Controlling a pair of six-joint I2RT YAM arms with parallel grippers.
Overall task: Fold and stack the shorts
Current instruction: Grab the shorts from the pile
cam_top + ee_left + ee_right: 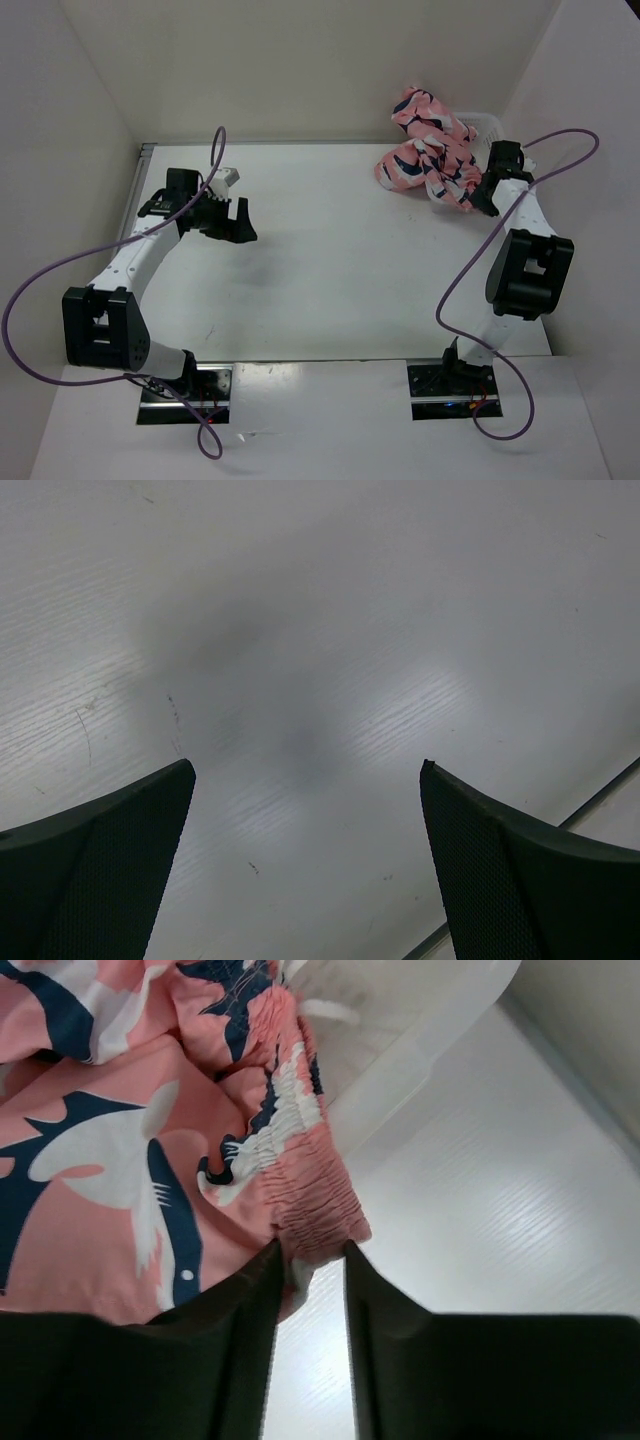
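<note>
Now the shorts (pixel 432 160), bunched at 1 o'clock on the table (pixel 330 270), are being pinched at the waistband (pixel 312 1190) by the right hand (pixel 312 1255), presumably for spreading; the left hand (pixel 307 765) is held wide, empty.

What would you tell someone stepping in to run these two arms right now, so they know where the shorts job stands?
Left gripper: open, holding nothing, over the table on its left side.
Right gripper: closing on the elastic waistband of the shorts, at the far right corner.
Shorts: a crumpled heap, spilling from the white basket onto the table.
Under way: the grasp only; nothing is folded or stacked.
Left: probably draw them out, flatten, fold, stack.
</note>
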